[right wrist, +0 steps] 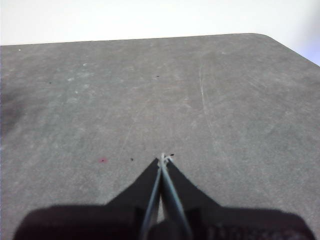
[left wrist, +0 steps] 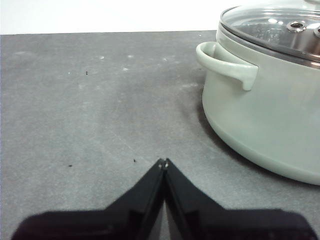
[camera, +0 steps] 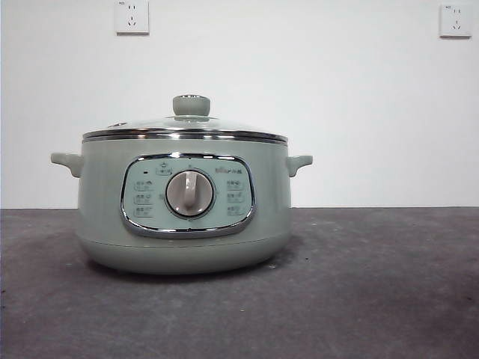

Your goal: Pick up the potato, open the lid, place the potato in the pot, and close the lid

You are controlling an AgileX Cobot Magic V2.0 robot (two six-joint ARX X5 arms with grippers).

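The pale sage-green pot (camera: 183, 213) stands left of centre on the dark table, its dial and button panel facing the front camera. The glass lid (camera: 185, 129) rests shut on it, its green knob on top. The left wrist view shows the pot (left wrist: 260, 115), one side handle and part of the lid (left wrist: 280, 27). My left gripper (left wrist: 164, 162) is shut and empty above bare table beside the pot. My right gripper (right wrist: 164, 158) is shut and empty over bare table. The potato is out of view. Neither arm shows in the front view.
The grey table (camera: 374, 284) runs to a white wall with two sockets (camera: 132, 16). The right wrist view shows the table's rounded far corner (right wrist: 260, 36) and a small red speck (right wrist: 103, 160) on the surface.
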